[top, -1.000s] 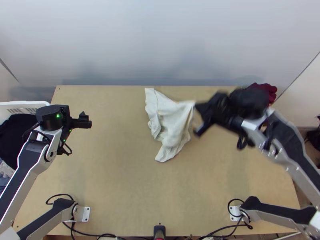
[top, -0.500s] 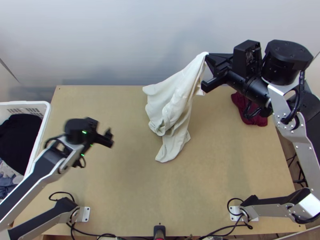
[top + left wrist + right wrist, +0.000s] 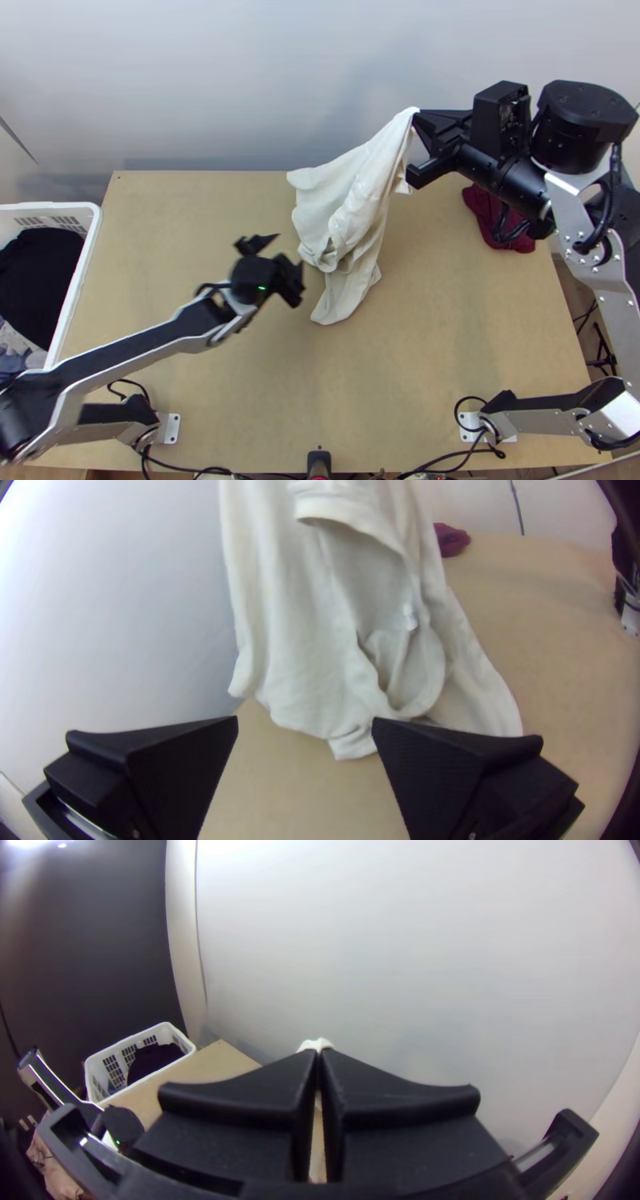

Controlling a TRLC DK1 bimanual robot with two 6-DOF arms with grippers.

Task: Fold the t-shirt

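The off-white t-shirt (image 3: pixel 352 200) hangs bunched from my right gripper (image 3: pixel 416 122), which is shut on its upper end over the table's back part; the lower end trails on the wood. My left gripper (image 3: pixel 282 254) stands open just left of the cloth in the top view. In the left wrist view the t-shirt (image 3: pixel 300 633) hangs beyond my left gripper (image 3: pixel 305 727), showing a curved hem and a small tag, with nothing between the fingers. The right wrist view has my right gripper (image 3: pixel 319 1055) with its tips together, a bit of white cloth (image 3: pixel 313 1044) at them.
A white basket (image 3: pixel 86 240) holding dark and grey clothes stands at the table's left edge. Dark red cloth (image 3: pixel 512 232) lies at the back right, partly beneath the right arm. Cables run along the near edge of the wooden table (image 3: pixel 240 400).
My right gripper has gone up and back, raising the held end of the t-shirt, then nearly stopped. My left gripper has moved right, from near the basket to beside the cloth.
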